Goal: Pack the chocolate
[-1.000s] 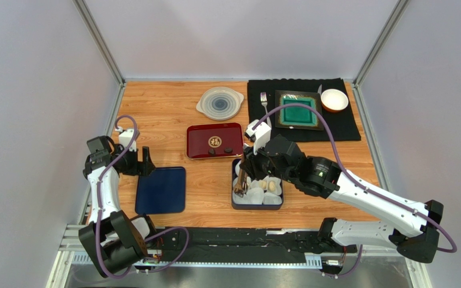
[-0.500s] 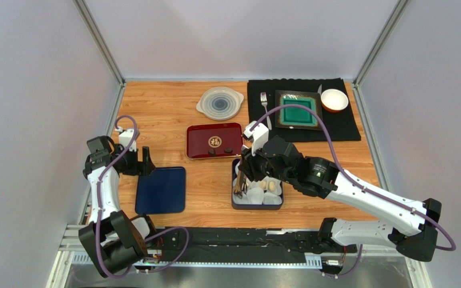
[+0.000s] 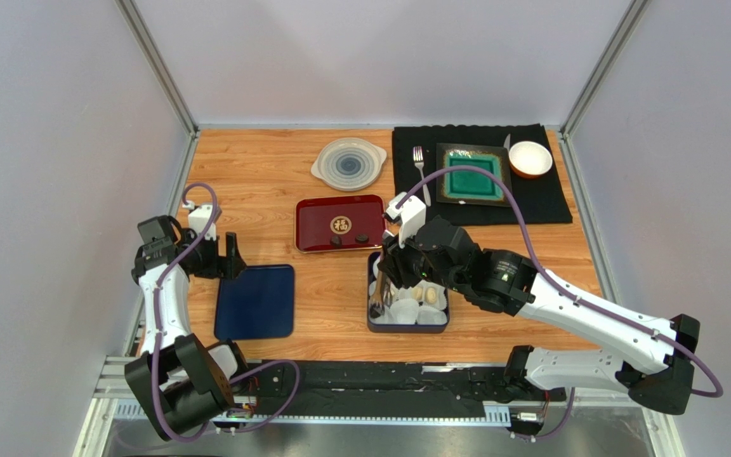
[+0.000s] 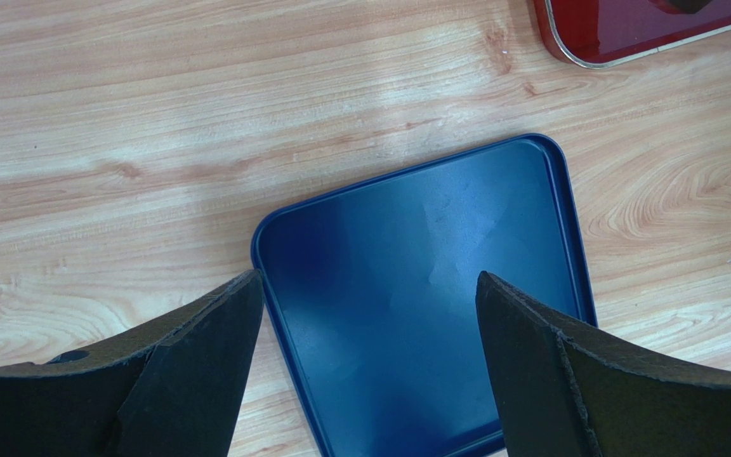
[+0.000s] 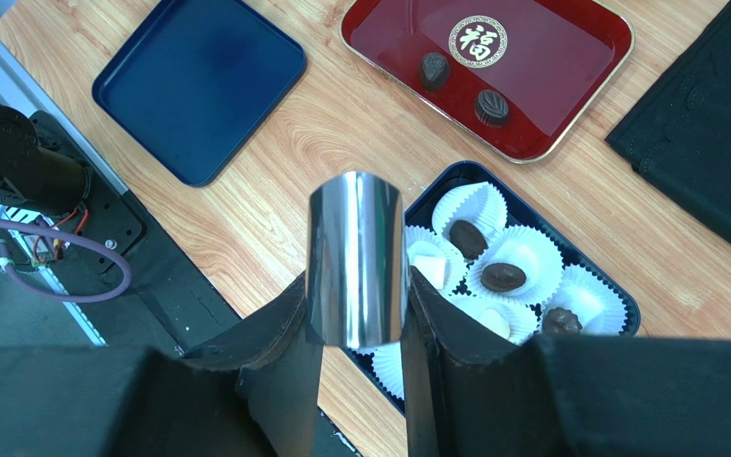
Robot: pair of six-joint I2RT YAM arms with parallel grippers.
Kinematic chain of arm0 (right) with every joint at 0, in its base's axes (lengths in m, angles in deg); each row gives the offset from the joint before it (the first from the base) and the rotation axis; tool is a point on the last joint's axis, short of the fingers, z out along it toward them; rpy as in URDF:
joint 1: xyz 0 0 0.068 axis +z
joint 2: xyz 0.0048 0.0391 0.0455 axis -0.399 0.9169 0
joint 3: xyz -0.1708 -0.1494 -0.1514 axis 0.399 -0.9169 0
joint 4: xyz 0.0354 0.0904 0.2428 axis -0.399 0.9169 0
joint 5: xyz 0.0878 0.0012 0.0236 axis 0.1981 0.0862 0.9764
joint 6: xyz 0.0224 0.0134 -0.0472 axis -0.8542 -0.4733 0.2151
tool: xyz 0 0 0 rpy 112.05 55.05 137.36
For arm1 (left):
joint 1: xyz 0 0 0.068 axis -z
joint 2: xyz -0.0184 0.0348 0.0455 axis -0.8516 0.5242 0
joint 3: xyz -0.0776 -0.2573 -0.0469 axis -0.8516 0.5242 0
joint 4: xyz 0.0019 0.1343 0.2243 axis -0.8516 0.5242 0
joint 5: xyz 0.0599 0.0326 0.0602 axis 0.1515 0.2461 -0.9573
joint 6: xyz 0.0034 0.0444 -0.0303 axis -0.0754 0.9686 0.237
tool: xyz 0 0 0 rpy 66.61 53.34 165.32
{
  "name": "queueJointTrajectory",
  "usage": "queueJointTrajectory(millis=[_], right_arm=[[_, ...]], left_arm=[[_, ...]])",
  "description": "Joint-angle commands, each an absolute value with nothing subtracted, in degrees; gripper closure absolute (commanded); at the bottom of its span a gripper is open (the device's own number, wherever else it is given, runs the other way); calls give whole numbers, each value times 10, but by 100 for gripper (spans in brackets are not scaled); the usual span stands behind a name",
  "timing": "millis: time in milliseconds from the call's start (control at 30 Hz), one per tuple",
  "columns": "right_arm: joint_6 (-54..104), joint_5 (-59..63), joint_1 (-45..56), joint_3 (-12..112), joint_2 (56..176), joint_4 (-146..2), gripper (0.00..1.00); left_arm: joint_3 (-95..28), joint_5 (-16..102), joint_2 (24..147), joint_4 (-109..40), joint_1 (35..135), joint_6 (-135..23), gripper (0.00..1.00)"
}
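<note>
The wooden table (image 3: 264, 181) carried five things directly. Seen from above, a round grey dish (image 3: 348, 164) sat at 11 o'clock and a black mat (image 3: 550, 205) at 1 o'clock. A red tray (image 3: 317, 233) lay near the middle. A dark blue box (image 3: 407, 327) lay just beside it at 5 o'clock. A flat blue tray (image 3: 255, 302) lay at 8 o'clock, apart from the rest.

Bare wood (image 3: 331, 295) open between blue tray (image 3: 255, 302) and box (image 3: 407, 328), right gripper (image 5: 357, 305) with tongs (image 5: 355, 219) hanging over the box's left side, red tray (image 3: 317, 224) open from above
</note>
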State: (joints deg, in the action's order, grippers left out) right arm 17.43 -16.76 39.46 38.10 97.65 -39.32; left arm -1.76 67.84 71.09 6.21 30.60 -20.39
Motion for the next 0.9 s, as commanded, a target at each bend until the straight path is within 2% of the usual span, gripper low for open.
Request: queueJointTrajectory(millis=[0,333,600,867], right_arm=[[173,-180,400,398,977,-419,65],[234,-203,399,473,1005,-418,65],[298,-192,388,579,1132,-456,67],[276,-112,304,666,1263,-521,71]], left_arm=[[-28,689,701,56,301,-196,10],[-29,693,702,56,300,-199,10],[-22,695,701,55,301,-196,9],[-17,698,701,53,300,-193,9]])
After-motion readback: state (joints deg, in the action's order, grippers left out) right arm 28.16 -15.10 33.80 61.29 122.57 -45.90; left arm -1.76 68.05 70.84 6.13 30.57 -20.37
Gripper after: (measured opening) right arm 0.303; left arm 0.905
